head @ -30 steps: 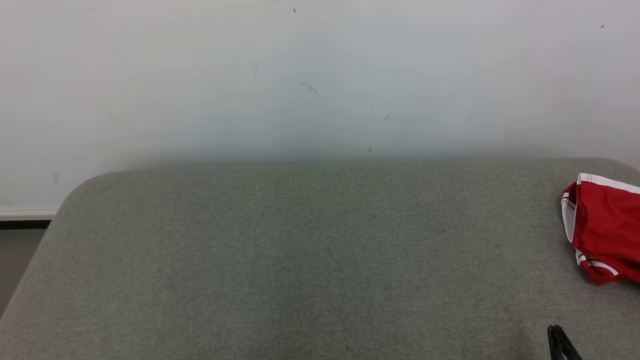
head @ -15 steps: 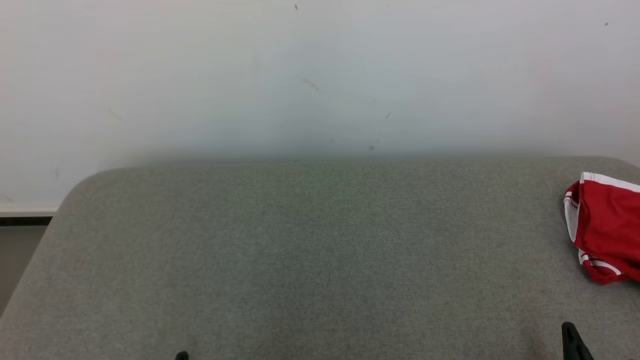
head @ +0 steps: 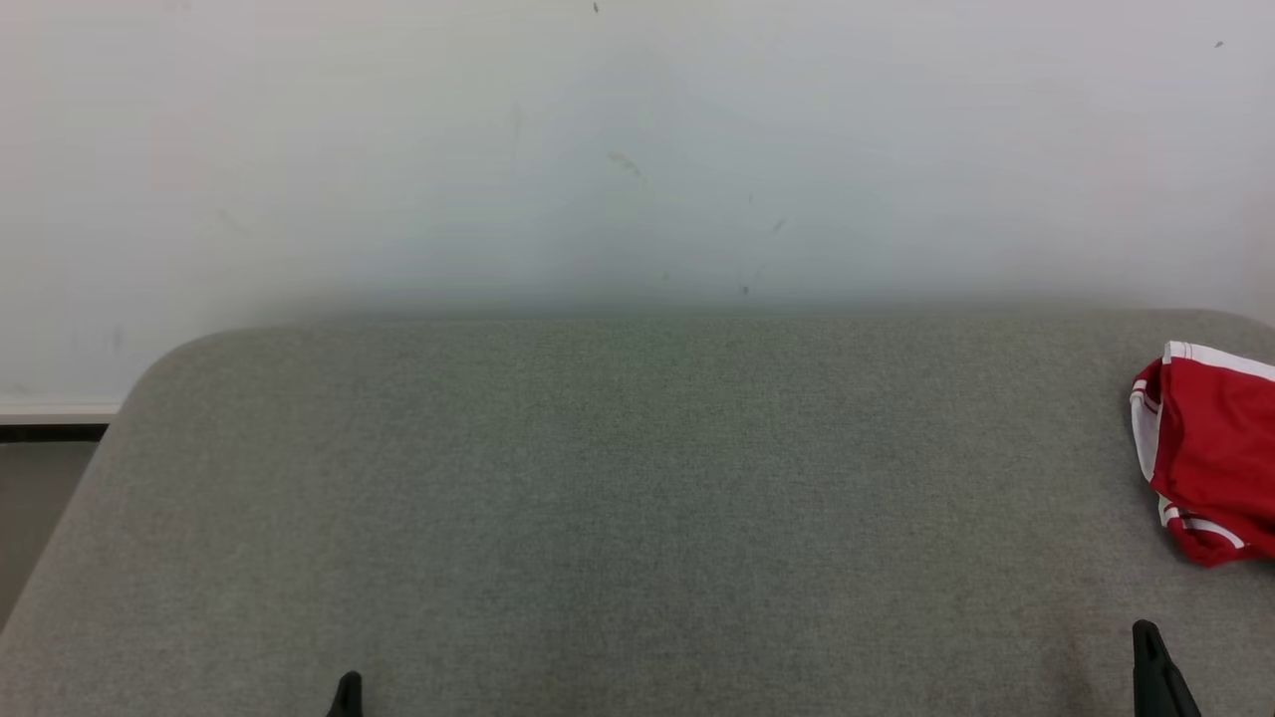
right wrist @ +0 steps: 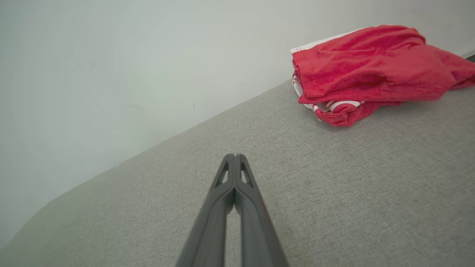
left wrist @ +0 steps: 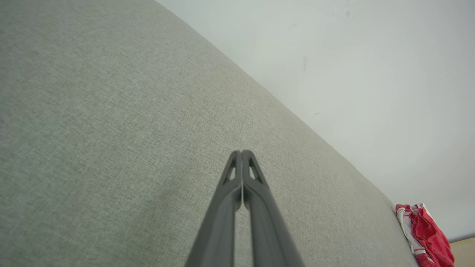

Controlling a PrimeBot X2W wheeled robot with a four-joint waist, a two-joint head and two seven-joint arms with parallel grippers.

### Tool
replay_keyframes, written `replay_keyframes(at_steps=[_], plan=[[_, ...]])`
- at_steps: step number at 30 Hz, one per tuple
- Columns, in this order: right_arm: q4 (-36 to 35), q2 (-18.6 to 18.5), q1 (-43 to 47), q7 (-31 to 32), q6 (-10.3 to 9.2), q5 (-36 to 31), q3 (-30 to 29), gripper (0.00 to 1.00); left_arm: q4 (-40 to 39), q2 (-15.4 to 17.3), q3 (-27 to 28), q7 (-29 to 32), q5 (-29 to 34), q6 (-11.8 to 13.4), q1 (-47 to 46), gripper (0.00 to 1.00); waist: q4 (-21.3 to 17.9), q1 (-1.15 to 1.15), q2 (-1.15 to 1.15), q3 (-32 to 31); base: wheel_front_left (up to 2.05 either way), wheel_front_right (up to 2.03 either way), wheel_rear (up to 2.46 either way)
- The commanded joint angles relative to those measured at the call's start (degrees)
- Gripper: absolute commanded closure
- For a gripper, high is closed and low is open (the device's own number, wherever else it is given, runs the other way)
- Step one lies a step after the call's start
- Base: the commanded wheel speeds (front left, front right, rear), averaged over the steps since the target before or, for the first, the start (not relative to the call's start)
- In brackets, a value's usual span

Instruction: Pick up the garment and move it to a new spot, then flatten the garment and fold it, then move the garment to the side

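- Left end effector [left wrist: 242, 152]: fingers were shut together, nothing held, above bare table [left wrist: 111, 129].
- Right end effector [right wrist: 234, 157]: likewise closed and empty.
- Garment [right wrist: 371, 70]: red, white-trimmed, was bunched ahead and right of the right end effector, well apart from the left one.
- Hazard judged: if approached with fingers closed, the cloth could be pushed toward the table edge instead of being grasped.

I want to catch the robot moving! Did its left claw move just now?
Yes. The left gripper has slid forward over the grey table, toward the table's far edge, and its tip now pokes into the head view.
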Motion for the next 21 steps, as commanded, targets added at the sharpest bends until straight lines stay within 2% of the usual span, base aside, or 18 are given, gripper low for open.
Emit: replay_keyframes(at_steps=[1,21], plan=[[-0.79,-0.13,-1.72,0.42,0.01,2.65,-0.31,1.00,-0.44,0.23,0.55,0.61,-2.52,-0.40,-1.56,1.00,0.04,0.00,0.00,0.05,0.00,0.00,0.00],[-0.97,-0.05,-3.89,4.27,0.00,18.90,-0.67,1.00,0.02,0.32,2.46,4.60,-17.26,-1.46,-4.78,1.00,0.50,0.00,0.00,0.62,0.00,0.00,0.00]])
